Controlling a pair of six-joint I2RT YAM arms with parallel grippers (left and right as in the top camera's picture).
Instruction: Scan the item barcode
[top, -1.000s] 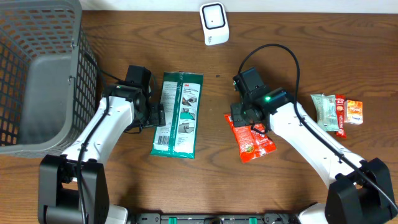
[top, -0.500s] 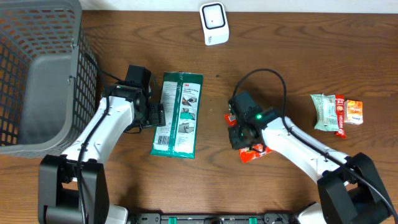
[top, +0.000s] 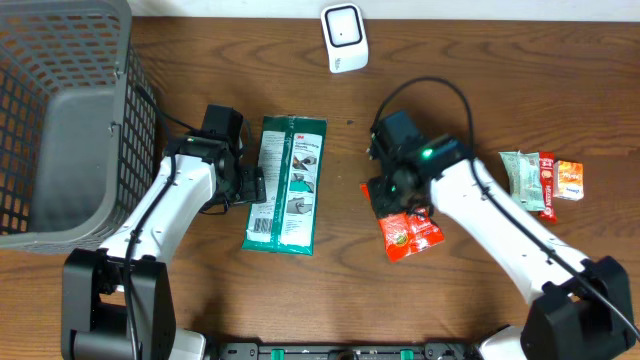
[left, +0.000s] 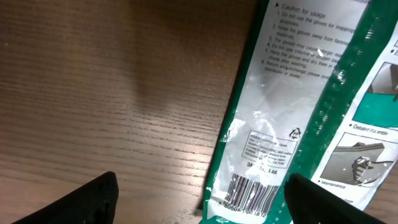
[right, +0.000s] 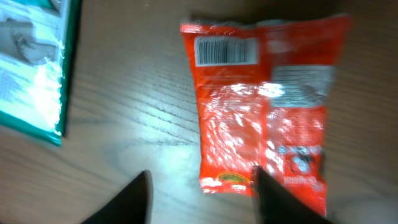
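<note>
Overhead, dark wood-grain table (top: 480, 60), grey mesh basket (top: 40, 60) (far left), white scanner (top: 344, 37).

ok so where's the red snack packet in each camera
Overhead: red snack packet right of centre, partly under the right arm.
Left wrist: not in it.
Right wrist: centre-right, barcode at top.
Shared landmark: green-and-white package, in all three views.

bench (top: 500, 60): brown wood, fine grain, soft sheen
red packet (right: 261, 112): glossy plastic film, crinkled, bright glare
green packet (left: 292, 93): shiny plastic film, wrinkled
basket (top: 30, 60): grey plastic mesh, matt
scanner (top: 343, 37): smooth white plastic
</note>
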